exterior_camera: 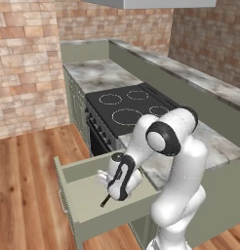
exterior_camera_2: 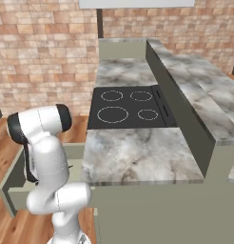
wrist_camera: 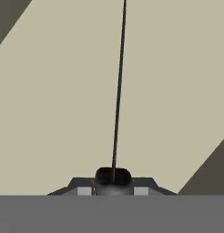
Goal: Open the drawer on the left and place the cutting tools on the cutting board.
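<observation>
Now we reach into the open drawer (exterior_camera: pixel 83 195).
Our gripper (wrist_camera: pixel 113 178) is clenched on the thin dark knife (wrist_camera: pixel 118 91).

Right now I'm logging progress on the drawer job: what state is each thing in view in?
Drawer: pulled open.
Gripper: reaching down inside the drawer, shut on the thin dark knife-like tool.
Thin dark knife-like tool: held between the fingertips, pointing away along the drawer floor.
Stovetop: bare, all four rings dark.
</observation>
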